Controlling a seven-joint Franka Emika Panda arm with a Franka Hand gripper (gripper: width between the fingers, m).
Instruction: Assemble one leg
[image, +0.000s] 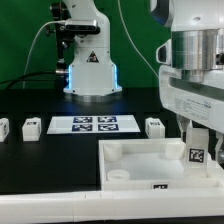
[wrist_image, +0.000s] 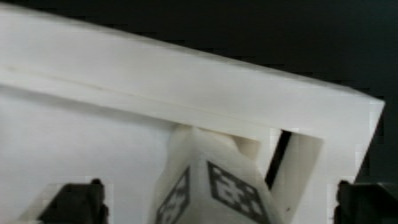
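One leg, a small white block with a square tag, stands upright inside the white tray near its corner at the exterior view's right. My gripper hangs straight over this leg. In the wrist view the leg sits between my two dark fingers, with a gap on each side, so my gripper is open around it. The tray's wall runs just in front of the leg. Three more legs lie on the black table: two at the exterior view's left and one behind the tray.
The marker board lies flat behind the tray, in front of the robot's base. A round socket shows in the tray's near corner at the exterior view's left. The table's light front edge runs under the tray.
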